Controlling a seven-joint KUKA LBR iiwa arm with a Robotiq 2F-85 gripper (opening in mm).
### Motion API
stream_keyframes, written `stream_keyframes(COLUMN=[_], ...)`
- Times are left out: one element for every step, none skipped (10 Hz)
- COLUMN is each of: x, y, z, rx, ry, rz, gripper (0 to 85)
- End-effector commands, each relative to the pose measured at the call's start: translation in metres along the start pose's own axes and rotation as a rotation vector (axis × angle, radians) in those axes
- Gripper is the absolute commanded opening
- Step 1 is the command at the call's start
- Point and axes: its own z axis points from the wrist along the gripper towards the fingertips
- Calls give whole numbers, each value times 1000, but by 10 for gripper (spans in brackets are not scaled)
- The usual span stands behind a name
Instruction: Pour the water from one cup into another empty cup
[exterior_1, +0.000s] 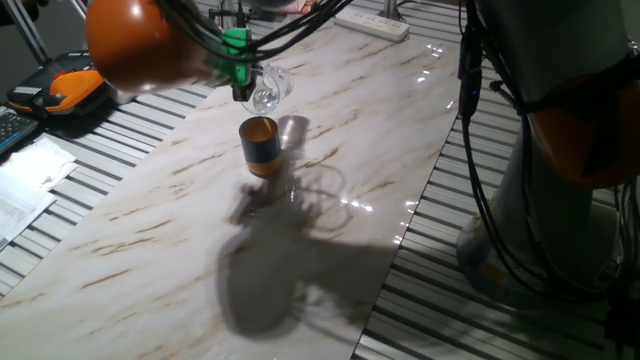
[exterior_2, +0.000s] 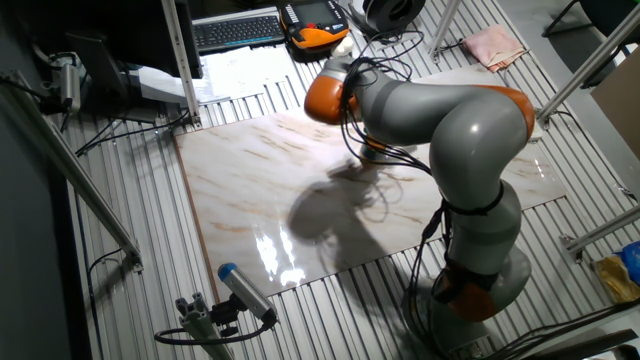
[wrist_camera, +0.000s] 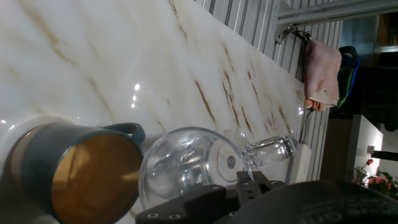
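The clear glass cup (exterior_1: 268, 88) hangs tipped on its side above the marble table (exterior_1: 380, 150), with my gripper (exterior_1: 243, 82) shut on it. Just below and in front stands the blue-grey cup with the orange inside (exterior_1: 260, 143), upright on the table. In the hand view the tilted glass cup (wrist_camera: 186, 163) has its handle (wrist_camera: 268, 151) pointing right, and it lies right beside the open mouth of the blue-grey cup (wrist_camera: 81, 177). My dark fingers (wrist_camera: 205, 198) grip the glass from the side. I cannot make out the water in the glass. In the other fixed view my arm (exterior_2: 430, 110) hides the glass cup and part of the blue-grey one.
A white power strip (exterior_1: 372, 22) lies at the table's far end. An orange-black device (exterior_1: 62, 90) and papers (exterior_1: 25, 180) sit on the slatted bench at the left. A pink cloth (wrist_camera: 320, 68) hangs beyond the table. The robot base (exterior_2: 480, 270) stands by the table's edge.
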Motion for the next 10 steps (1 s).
stream_keyframes(x=[0,0,0,1,1,1,1,1,1,0], y=[1,1,1,1,2,2,3,4,5,7], z=[0,-1,-2,-2,-3,-3,-4,-4,-4,-5], rx=[4,13,18,22,28,30,36,52,55,61], ry=[1,2,2,2,3,4,4,6,7,8], rz=[-1,-2,-3,-5,-7,-7,-10,-12,-13,-13], gripper=[0,0,0,0,0,0,0,0,0,0])
